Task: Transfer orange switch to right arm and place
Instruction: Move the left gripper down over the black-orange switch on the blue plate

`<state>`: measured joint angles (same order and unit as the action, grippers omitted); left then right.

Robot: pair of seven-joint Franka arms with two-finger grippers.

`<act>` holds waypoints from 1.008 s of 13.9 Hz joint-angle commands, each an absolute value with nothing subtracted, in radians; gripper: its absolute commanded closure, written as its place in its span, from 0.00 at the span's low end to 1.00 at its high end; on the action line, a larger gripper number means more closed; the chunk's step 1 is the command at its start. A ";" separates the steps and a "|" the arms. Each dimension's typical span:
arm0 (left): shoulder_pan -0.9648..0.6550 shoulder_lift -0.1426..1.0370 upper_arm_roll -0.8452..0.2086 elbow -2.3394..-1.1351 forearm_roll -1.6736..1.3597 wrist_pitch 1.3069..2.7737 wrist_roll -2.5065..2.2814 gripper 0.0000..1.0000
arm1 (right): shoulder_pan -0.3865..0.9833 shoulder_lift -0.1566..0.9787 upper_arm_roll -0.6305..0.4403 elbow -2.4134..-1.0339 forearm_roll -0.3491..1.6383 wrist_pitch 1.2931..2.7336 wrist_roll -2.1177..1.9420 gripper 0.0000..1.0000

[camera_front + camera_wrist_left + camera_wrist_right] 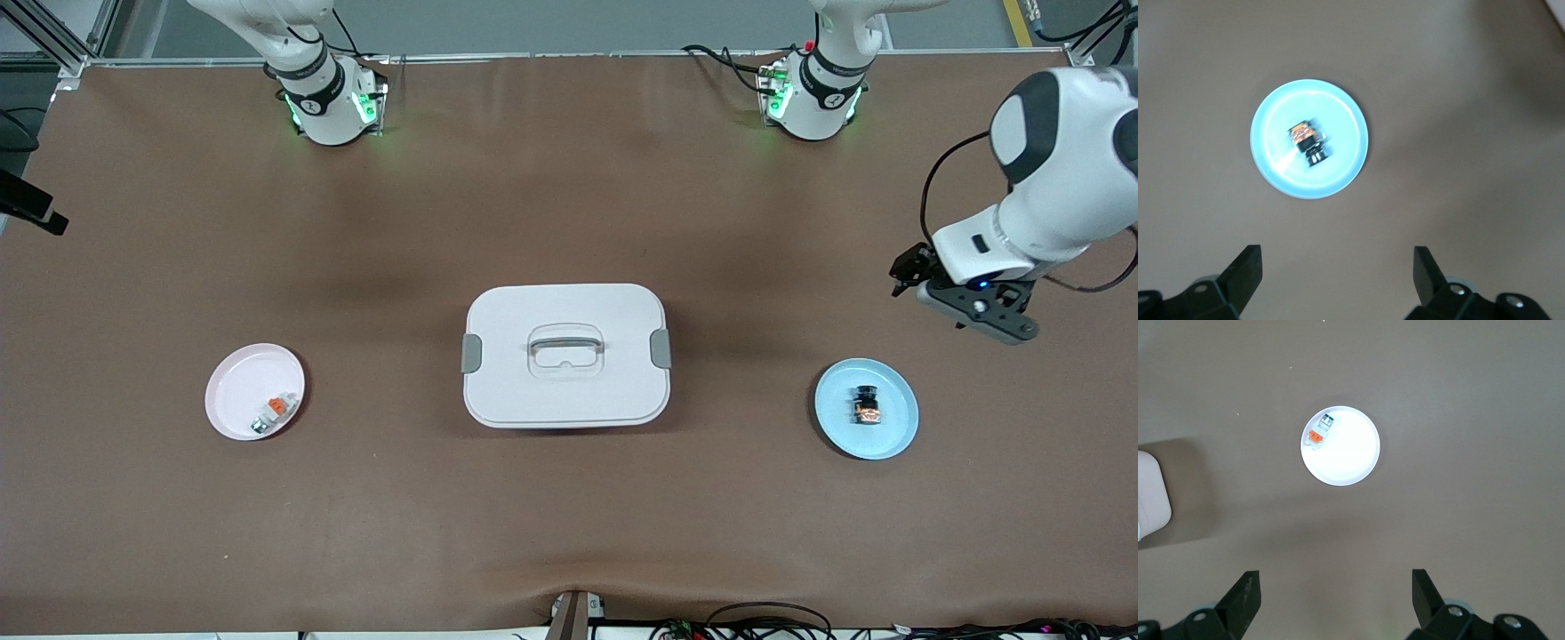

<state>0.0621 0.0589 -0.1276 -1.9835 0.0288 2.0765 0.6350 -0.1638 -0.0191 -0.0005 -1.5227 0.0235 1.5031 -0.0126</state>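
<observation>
- Orange switch (866, 406): one, a tiny black stubby cylinder with coppery-orange marks on its side; in the left wrist view (1307, 139) it lies on its side, orange marks at one end and a shiny darker part at the other.
- It sits near the middle of a light blue plate (896, 425), toward the left arm's end of the table. Nothing grips it.
- Plates: two. The blue one (1345, 117) and a pale pink one (233, 382) toward the right arm's end of the table; the pink plate looks white in the right wrist view (1355, 457).
- On the pink plate: one small white-grey piece with an orange cap (275, 411), close to the rim on the side nearer the front camera (1319, 432).
- Boxes: one, a white lidded box (507, 373) with grey side clips and a recessed handle, between the two plates at mid-table.
- Table (569, 516): one brown surface under everything.
- Left gripper (1337, 275): up in the air over bare table just beside the blue plate, fingers (1245, 267) spread wide, holding nothing.
- Right gripper (1335, 595): high over the table near the pink plate, fingers (1246, 590) spread wide, empty; only partly seen in the front view.
</observation>
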 commanded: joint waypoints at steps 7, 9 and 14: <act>0.071 0.365 -0.130 -1.930 0.044 2.361 1.313 0.00 | -0.164 -0.028 0.008 -1.519 0.025 1.489 -0.018 0.00; 0.069 0.420 -0.129 -1.895 0.046 2.362 1.393 0.00 | -0.163 -0.028 0.009 -1.519 0.025 1.488 -0.046 0.00; 0.089 0.486 -0.124 -1.890 0.151 2.443 1.463 0.00 | -0.164 -0.028 0.009 -1.519 0.021 1.489 -0.058 0.00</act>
<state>0.0719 0.4637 -0.1243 -1.9081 0.0816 2.4018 1.4339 -0.1615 -0.0191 0.0058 -1.5225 0.0234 1.5001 -0.0470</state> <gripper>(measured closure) 0.000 0.000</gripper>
